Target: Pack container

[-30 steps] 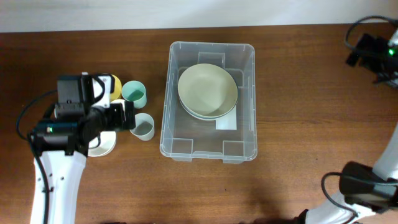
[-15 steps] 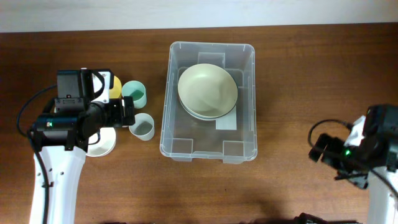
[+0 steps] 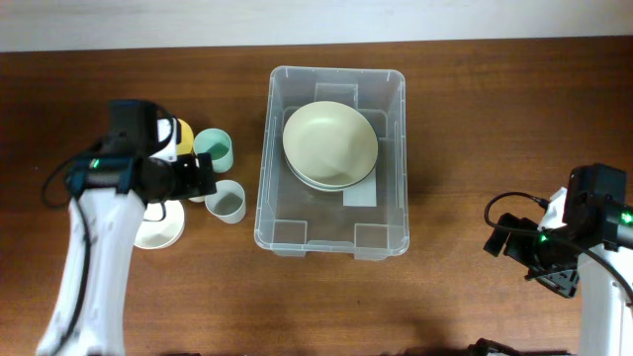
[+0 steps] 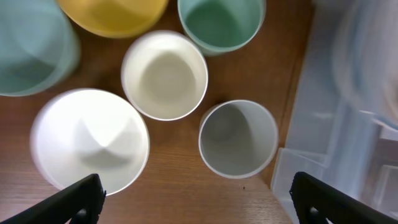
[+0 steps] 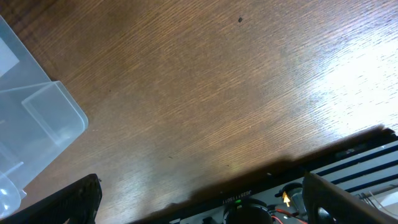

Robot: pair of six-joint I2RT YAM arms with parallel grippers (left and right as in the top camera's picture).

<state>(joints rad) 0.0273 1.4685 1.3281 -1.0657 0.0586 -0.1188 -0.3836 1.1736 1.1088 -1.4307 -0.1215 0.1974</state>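
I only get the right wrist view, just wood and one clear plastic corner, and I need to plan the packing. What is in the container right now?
Observer: The container holds a pale green bowl, lying in its far half.
Operator: What is waiting outside it?
Observer: On the table to its left stand a green cup, a grey cup and a white cup, with a white bowl and a yellow bowl beside them.
Operator: And the left gripper?
Observer: The left gripper hangs open above those cups and holds nothing.
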